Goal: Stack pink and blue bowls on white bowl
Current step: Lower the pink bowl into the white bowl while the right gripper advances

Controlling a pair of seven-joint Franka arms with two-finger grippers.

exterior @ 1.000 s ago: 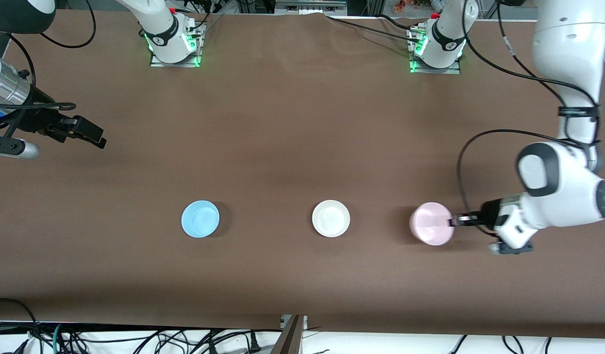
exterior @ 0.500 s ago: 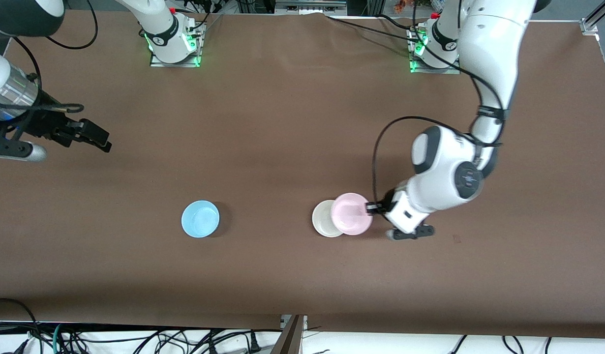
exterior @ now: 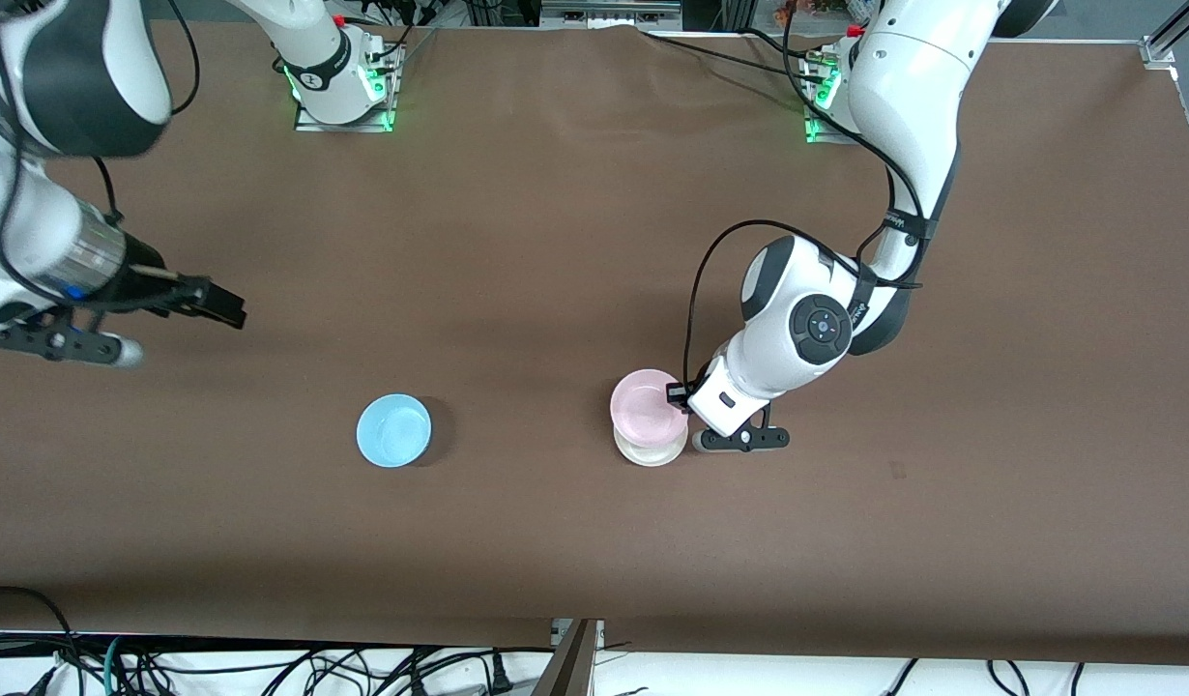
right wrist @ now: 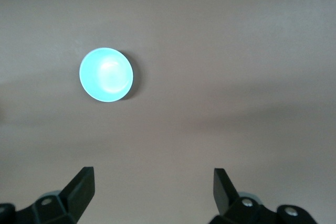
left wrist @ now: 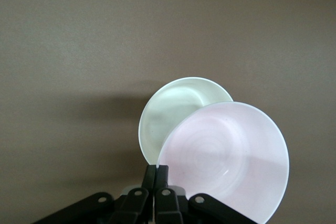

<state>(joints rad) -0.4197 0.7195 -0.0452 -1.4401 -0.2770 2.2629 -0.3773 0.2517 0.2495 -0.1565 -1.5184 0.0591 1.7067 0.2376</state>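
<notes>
Glossy white arms (exterior: 904, 87) with black joints, black cables, green-lit bases (exterior: 343, 87)

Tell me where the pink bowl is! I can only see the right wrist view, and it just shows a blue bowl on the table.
Observer: The left tool is shut on the rim of the pink bowl, holding it up.
Operator: Is it on the white one?
Observer: It hangs over the white bowl, off-centre in the left wrist view and not yet seated.
Operator: Is my blue bowl close to them?
Observer: No. The blue bowl sits apart from them, toward the right arm's end of the table. Your right tool is open over the table at that end.
</notes>
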